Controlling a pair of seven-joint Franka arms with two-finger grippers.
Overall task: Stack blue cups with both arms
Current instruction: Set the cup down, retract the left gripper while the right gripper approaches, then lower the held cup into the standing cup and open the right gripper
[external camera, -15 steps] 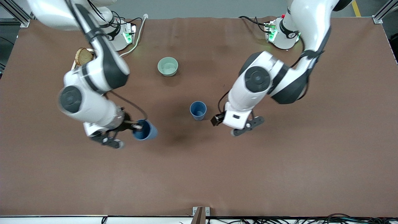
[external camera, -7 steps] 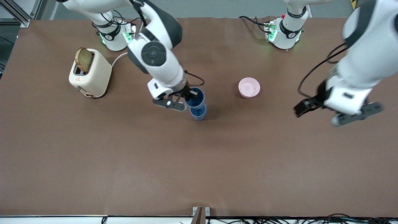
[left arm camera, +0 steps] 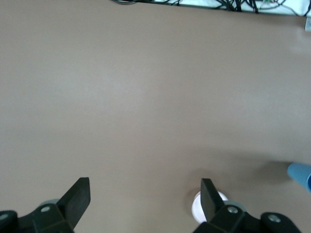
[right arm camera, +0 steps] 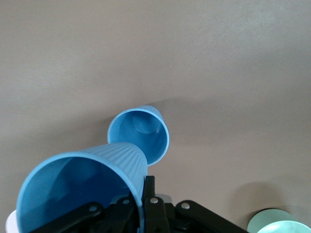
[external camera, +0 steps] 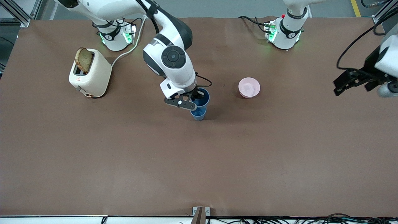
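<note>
Nearest the front camera among the things on the brown matte table [external camera: 199, 161], we see a small matte blue tapered plastic cup [external camera: 198, 114] standing upright near the table's middle; in the right wrist view its round mouth [right arm camera: 139, 135] is open and nothing lies inside. Over it, slightly higher in the air, the right gripper [external camera: 195, 99] holds a second, identical ribbed blue plastic cup [external camera: 202, 97], its black fingers pinching the rim with one finger inside the wall. That held cup [right arm camera: 82, 189] is tilted and not seated in the standing one; its base appears just over the lower cup's mouth, and we cannot tell whether they touch.

Farther from the camera, toward the left arm's end, sits a smooth round pink bowl [external camera: 249, 87], with nothing visible in it. Toward the right arm's end stands a cream rounded toaster [external camera: 90, 73] with a brown slice of bread [external camera: 82, 60] sticking up from its slot. A pale green bowl's rim [right arm camera: 282, 227] shows in the right wrist view only.

The left gripper [external camera: 354, 81] hangs in the air over the left arm's end of the table, its black fingers [left arm camera: 77, 196] spread wide with nothing between them; that arm is moving.
</note>
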